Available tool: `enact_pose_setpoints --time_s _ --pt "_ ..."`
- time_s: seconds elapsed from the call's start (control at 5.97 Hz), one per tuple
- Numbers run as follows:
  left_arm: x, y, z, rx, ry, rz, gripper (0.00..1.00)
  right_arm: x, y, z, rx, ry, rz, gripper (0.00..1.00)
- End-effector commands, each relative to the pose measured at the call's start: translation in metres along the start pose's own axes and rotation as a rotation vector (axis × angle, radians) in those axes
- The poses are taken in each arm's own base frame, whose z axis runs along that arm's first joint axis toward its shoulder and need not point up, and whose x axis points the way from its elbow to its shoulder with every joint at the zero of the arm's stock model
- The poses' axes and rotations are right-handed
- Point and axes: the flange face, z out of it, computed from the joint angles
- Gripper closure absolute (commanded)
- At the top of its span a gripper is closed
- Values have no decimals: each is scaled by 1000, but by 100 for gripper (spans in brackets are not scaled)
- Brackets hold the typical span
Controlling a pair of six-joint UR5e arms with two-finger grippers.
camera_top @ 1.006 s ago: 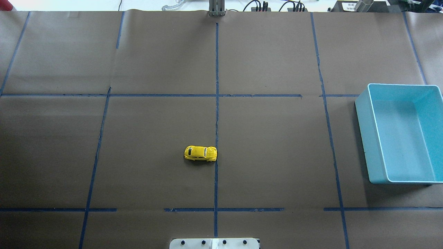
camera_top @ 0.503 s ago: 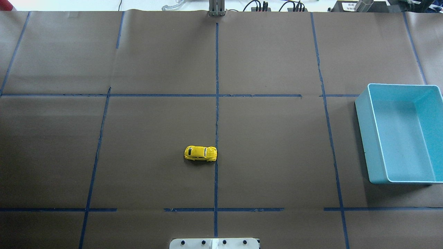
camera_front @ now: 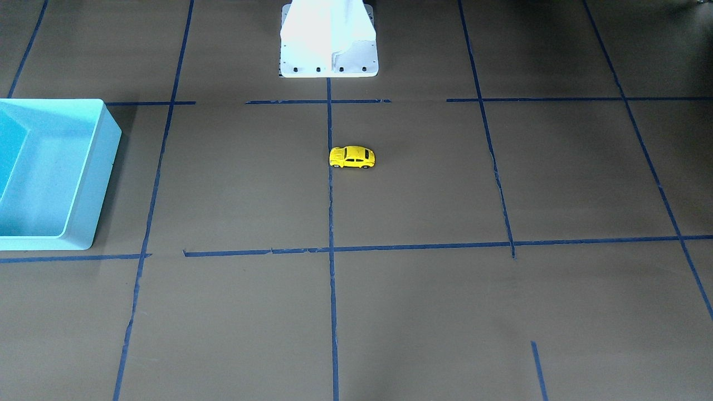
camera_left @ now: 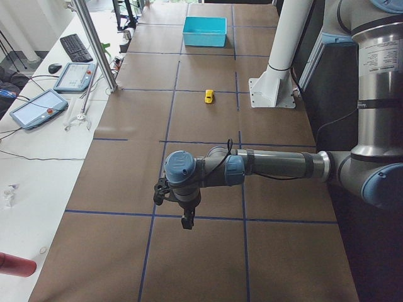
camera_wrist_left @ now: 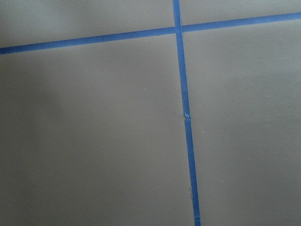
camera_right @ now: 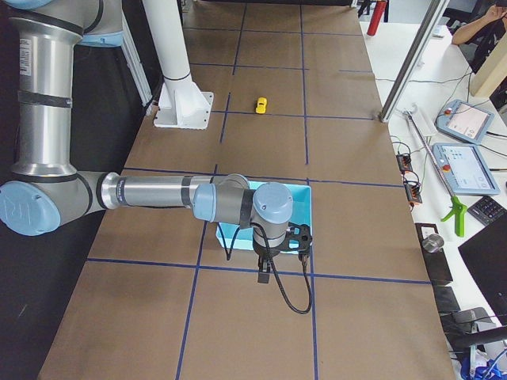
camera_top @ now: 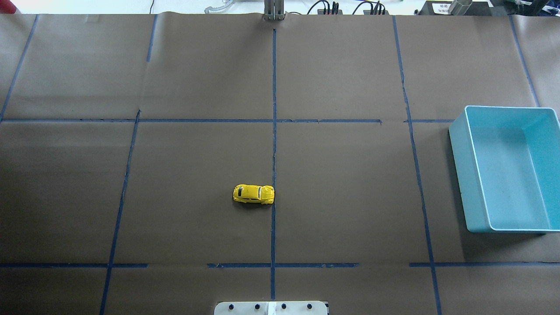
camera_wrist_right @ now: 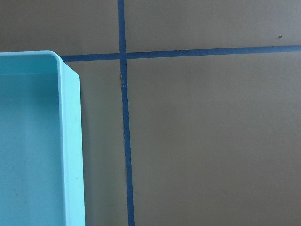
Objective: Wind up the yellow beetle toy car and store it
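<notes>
- Front-facing view: a table covered in matte, creased brown paper (camera_front: 423,184) and gridded with blue tape lines (camera_front: 332,223) is shown. The yellow beetle toy car (camera_front: 352,157) is seen standing on its wheels just beside the centre line, near the white base (camera_front: 328,50). The light blue bin (camera_front: 106,128) is set well apart from it, well inside the table's edge.
- Overhead view: the car's glossy, rounded shell is confirmed, and neither arm is caught here.
- Left side view: the left gripper (camera_left: 187,221) is held over bare paper, well apart from the car. How its jaws stand cannot be told.
- Right side view: the right gripper (camera_right: 263,275) is held over bare paper beside the bin (smooth hard plastic, straight-walled). Its jaws cannot be judged either.
- Wrist views: only paper, tape and a bin corner are shown, and no fingers are seen.
- Risk, as judged: the small, slick dome could be squeezed out of a pinch, or rolled away if nudged off-centre. If released while wound, it may be driven off before storage.
</notes>
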Motion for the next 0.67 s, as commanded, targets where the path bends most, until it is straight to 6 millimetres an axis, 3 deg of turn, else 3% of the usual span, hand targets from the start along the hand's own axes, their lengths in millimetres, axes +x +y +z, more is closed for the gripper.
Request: enact_pose_setpoints --time_s 0.0,0.34,0.5 --pt "1 -2 -2 1 -5 1 0 -1 0 -1 2 -1 -4 0" --pt "17 -19 -21 31 -17 33 0 1 1 1 -3 0 2 0" --pt "36 -35 -41 70 -25 75 0 1 1 1 -2 0 1 0"
